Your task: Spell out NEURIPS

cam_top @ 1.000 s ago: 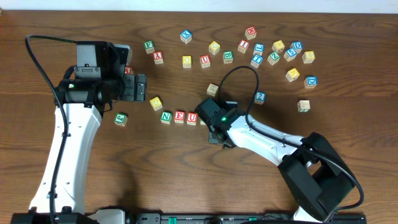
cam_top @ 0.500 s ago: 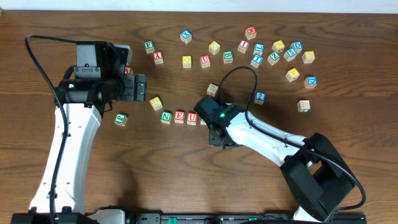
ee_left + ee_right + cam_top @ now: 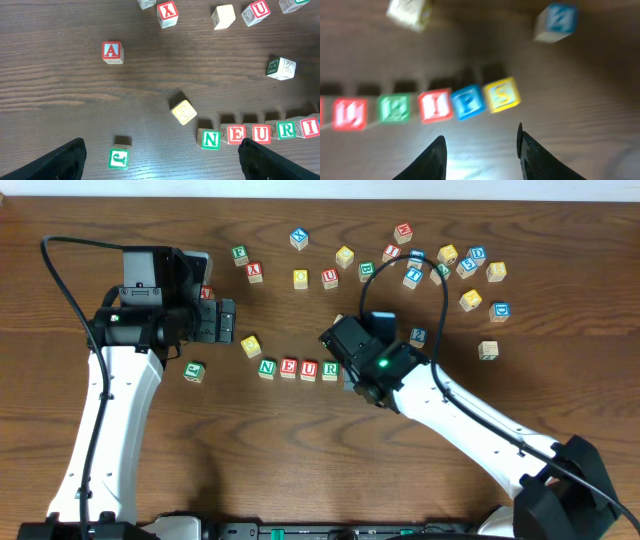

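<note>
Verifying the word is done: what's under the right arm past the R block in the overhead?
Overhead shows N, E, U, R; the right arm covers the row's end. The right wrist view shows I, P and a yellow S continuing it.

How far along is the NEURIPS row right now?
Done: N, E, U, R sit in line, and the right wrist view shows I, P, S following. In hand: nothing; right claw open and empty near S, left claw open. Remaining: S sits slightly askew, perhaps worth straightening.
</note>
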Tool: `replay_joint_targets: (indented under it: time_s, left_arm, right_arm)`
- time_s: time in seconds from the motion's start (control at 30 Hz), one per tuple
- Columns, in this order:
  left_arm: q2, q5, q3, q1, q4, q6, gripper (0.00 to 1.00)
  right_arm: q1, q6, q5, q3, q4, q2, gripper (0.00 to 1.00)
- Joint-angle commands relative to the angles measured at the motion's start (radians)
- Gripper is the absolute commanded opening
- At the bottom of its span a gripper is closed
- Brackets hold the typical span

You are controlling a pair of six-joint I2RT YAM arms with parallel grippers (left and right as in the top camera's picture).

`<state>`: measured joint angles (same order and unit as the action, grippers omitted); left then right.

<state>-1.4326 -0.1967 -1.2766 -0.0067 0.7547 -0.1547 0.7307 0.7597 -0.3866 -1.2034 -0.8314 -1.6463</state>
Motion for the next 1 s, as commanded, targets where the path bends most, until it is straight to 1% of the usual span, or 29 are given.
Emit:
replay_joint_targets:
  time_s: [0.0,0.13,0.17,0.2,0.27,0.3,0.33,0.53,0.7,0.97]
  left_arm:
    - [0.002,-0.001,-0.021,0.003,0.000,-0.002,0.96]
    - [0.002,-0.001,-0.021,0.004,0.000,-0.002,0.96]
    - [0.002,-0.001,-0.021,0.003,0.000,-0.002,0.96]
    - [0.002,-0.001,-0.021,0.004,0.000,-0.002,0.96]
    - [0.002,-0.001,-0.021,0.004,0.000,-0.002,0.96]
    - [0.002,-0.001,-0.021,0.004,0.000,-0.002,0.96]
    - [0.002,-0.001,-0.021,0.004,0.000,-0.002,0.96]
    - [0.002,-0.001,-0.021,0.003,0.000,-0.002,0.96]
    - [0.002,-0.001,-0.021,0.004,0.000,-0.002,0.96]
    - [0.002,-0.001,-0.021,0.004,0.000,-0.002,0.96]
  right_arm:
    - [-0.041,-0.017,-0.148,-0.014,-0.021,0.005,0.41]
    - [-0.090,-0.016,-0.192,-0.014,-0.053,0.005,0.40]
    - [-0.105,-0.016,-0.191,-0.014,-0.058,0.005,0.36]
    - [-0.120,-0.016,-0.190,-0.014,-0.064,0.005,0.26]
    - [-0.147,-0.016,-0.187,-0.013,-0.077,0.005,0.09]
    - [-0.160,-0.016,-0.183,-0.013,-0.084,0.005,0.04]
    - [-0.173,-0.016,-0.178,-0.012,-0.089,0.005,0.01]
    - [-0.219,-0.017,-0.137,-0.011,-0.104,0.005,0.01]
    - [-0.221,-0.017,-0.123,0.004,-0.094,-0.005,0.01]
    - [-0.222,-0.017,-0.042,0.057,0.015,-0.098,0.01]
